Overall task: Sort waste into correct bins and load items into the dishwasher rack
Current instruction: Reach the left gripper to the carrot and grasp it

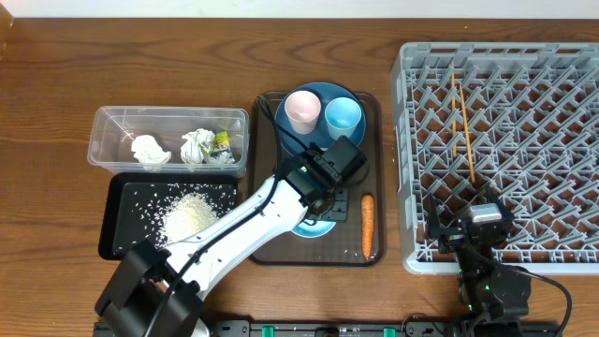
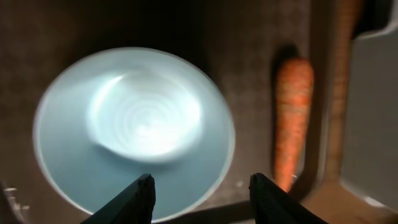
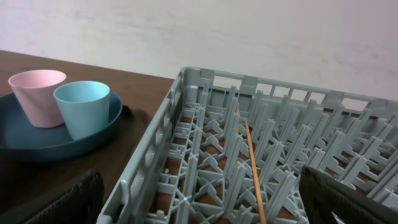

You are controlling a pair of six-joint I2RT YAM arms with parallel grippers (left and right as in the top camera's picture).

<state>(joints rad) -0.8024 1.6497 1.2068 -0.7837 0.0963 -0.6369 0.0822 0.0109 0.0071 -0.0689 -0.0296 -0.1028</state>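
Left pincer [image 2: 202, 182] half parted, holding nothing, over the lower rim of the light blue bowl [image 2: 140, 124] on the brown tray [image 2: 249, 37]. Carrot [image 2: 292, 115] lies to its right in the wrist view, long axis up-frame, apart from the bowl, beside the tray lip. Right pincer [image 3: 205, 202], wide and empty, sits at the rack [image 3: 249, 143] corner, farther off.

Overhead even, sharp — left wrist dim, blurred (bowl [image 2: 143, 124] glare).

The overhead camera looks straight down on the whole table [image 1: 56, 56]; the left wrist camera sits close above the bowl [image 2: 134, 130] and carrot [image 2: 292, 118], at 6 o'clock overhead; the right wrist camera, low at 4 o'clock, faces across the rack [image 3: 249, 155] toward the blue cup [image 3: 82, 106].
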